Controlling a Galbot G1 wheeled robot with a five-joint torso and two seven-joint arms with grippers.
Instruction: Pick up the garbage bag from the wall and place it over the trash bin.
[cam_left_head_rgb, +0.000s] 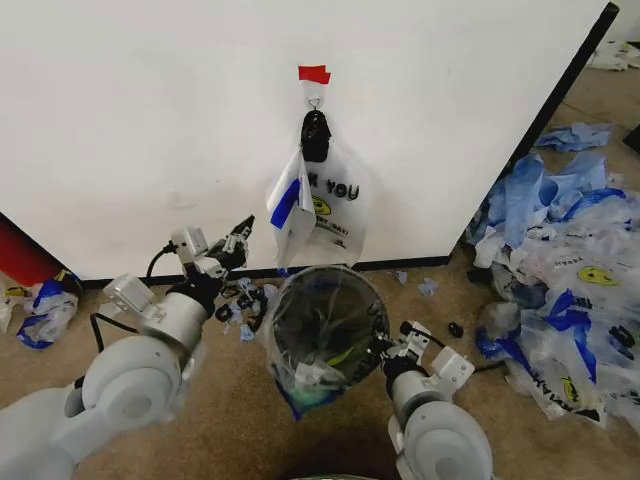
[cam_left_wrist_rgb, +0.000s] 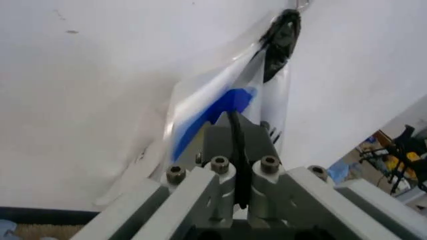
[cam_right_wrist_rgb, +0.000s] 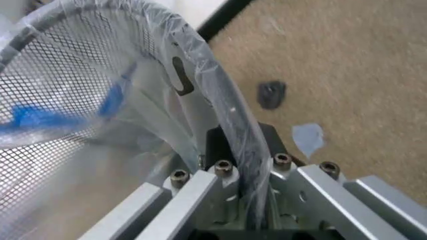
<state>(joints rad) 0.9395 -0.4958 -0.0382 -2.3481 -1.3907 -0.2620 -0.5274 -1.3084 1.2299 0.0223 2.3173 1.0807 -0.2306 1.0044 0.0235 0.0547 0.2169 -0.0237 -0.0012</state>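
The garbage bag (cam_left_head_rgb: 322, 200) hangs limp from the wall (cam_left_head_rgb: 150, 120) hook, thin and slippery; best pinched near its bunched handles. The left gripper (cam_left_head_rgb: 238, 238), jaws seemingly together, points toward it. The right gripper (cam_left_head_rgb: 392, 345) clamps the trash bin (cam_left_head_rgb: 325, 320) rim.

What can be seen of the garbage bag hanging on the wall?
The garbage bag is thin translucent white plastic with black "YOU" lettering, a yellow smiley face and a blue edge. It hangs limp and crumpled from a small metal hook below a red tape strip, its dark bunched top gathered at the hook. The left end effector is beside its lower left edge; contact cannot be told.
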